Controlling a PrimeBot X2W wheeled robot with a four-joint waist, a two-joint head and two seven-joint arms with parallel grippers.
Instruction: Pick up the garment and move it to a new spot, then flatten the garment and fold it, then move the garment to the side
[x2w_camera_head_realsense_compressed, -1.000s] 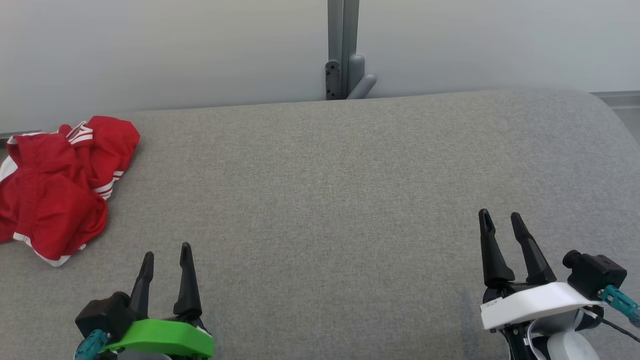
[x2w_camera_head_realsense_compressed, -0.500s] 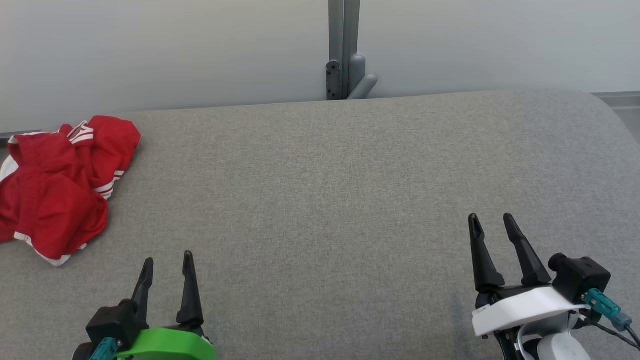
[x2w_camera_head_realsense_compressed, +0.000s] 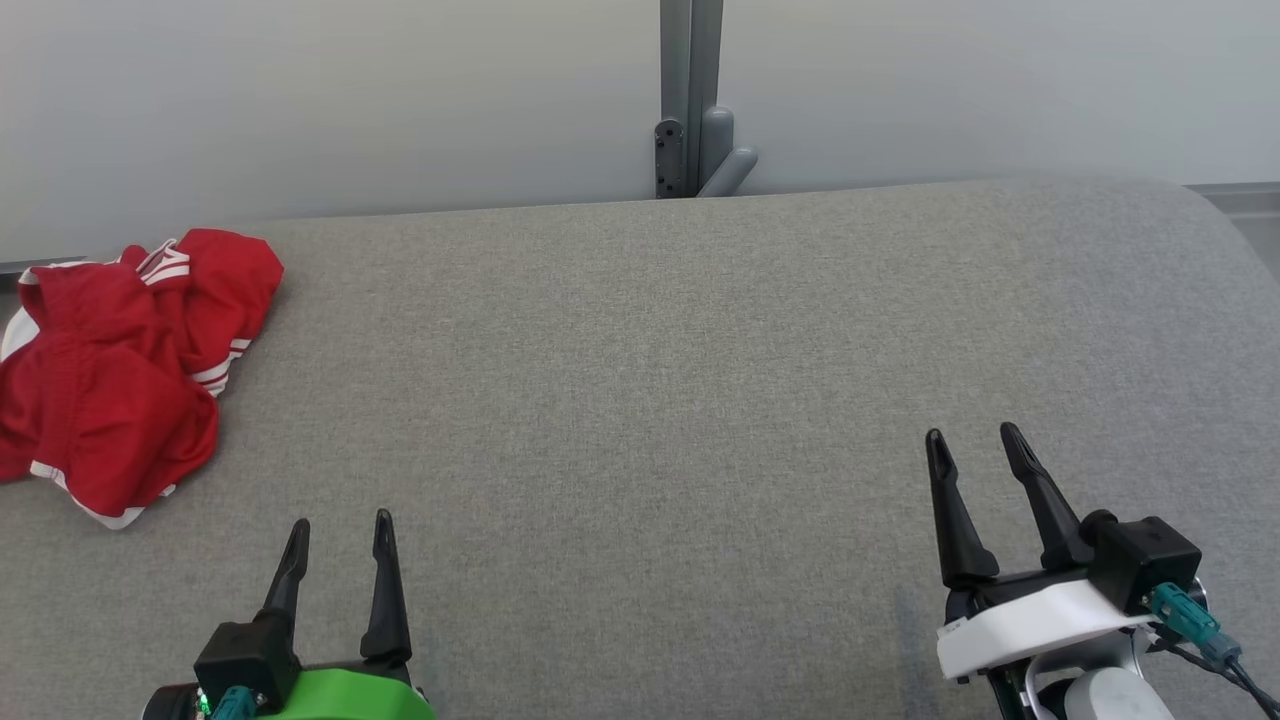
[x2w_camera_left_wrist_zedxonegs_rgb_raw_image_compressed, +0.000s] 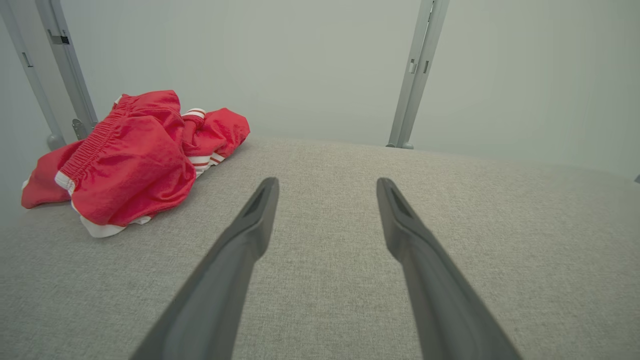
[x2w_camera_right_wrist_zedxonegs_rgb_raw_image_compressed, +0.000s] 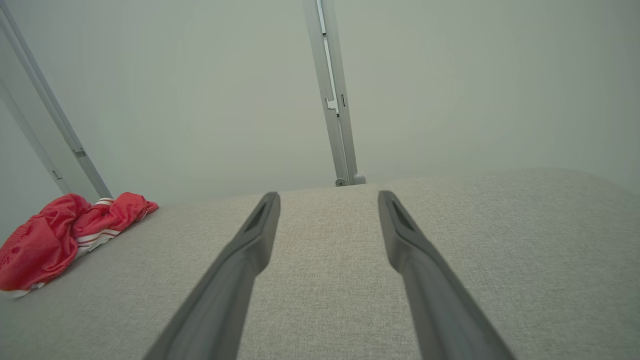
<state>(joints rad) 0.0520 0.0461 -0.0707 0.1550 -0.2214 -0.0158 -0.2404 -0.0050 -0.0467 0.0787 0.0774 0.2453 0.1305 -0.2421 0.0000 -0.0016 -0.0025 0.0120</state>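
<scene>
Garment: red, crumpled, on desk, far left.
Left tool: fingers apart, near garment.
Right tool: fingers apart, well apart from garment.
Left wrist view: elastic waistband clear.

The garment is bright red, with thin white stripes and white trim on the hem. The table is a speckled mid-grey weave. The wall is pale grey-white and the post a darker grey. The left gripper is black on a lime green mount, and the right gripper is black on a white mount, with a teal plug.
</scene>
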